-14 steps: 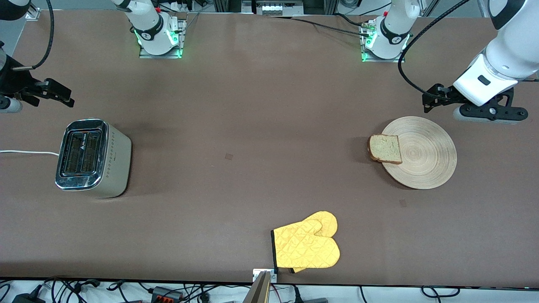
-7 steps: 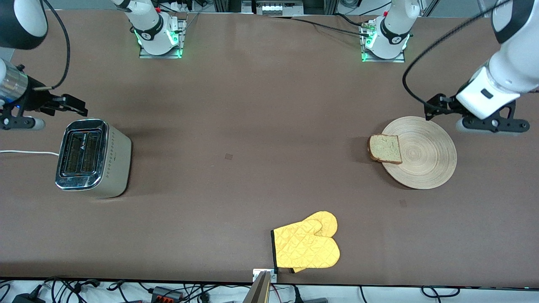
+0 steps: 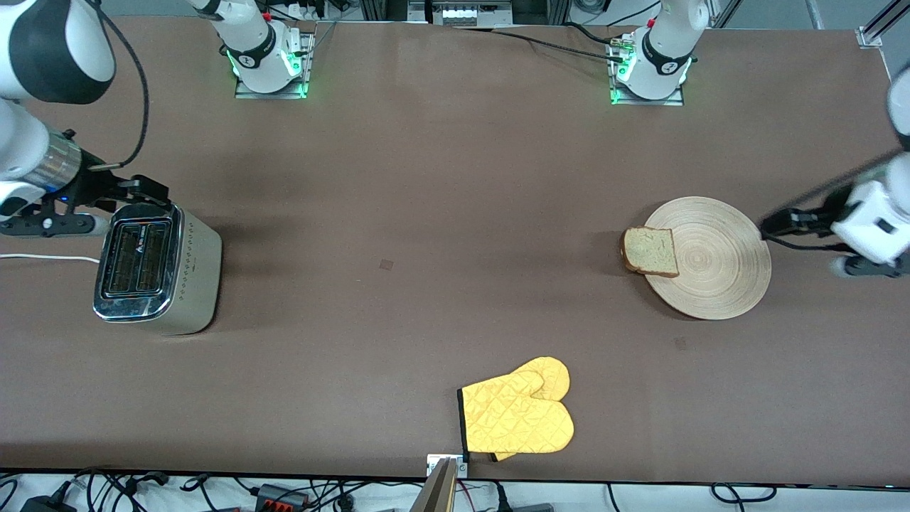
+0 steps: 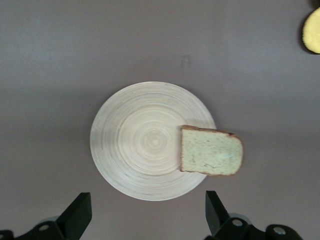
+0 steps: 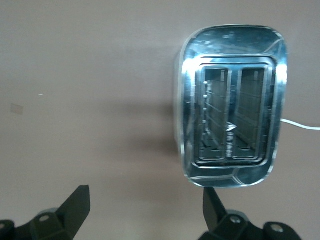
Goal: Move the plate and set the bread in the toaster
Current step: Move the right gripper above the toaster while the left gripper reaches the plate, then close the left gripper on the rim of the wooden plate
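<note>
The front view looks down from high across the table (image 3: 441,213), facing both arm bases. The left wrist view looks straight down on the plate (image 4: 145,142) and bread (image 4: 211,157); the right wrist view looks down closer on the toaster (image 5: 232,135). The front view shares all three.

- My left gripper (image 3: 771,227) has swung out from over the worktop by the plate's (image 3: 718,284) edge that faces the bases, and now hangs beside the plate's rim toward the left arm's end of the worktop
- My right gripper (image 3: 153,190) has crept in from the worktop's end and now sits over the toaster's (image 3: 158,267) edge that faces the bases, where earlier it was just short of it
</note>
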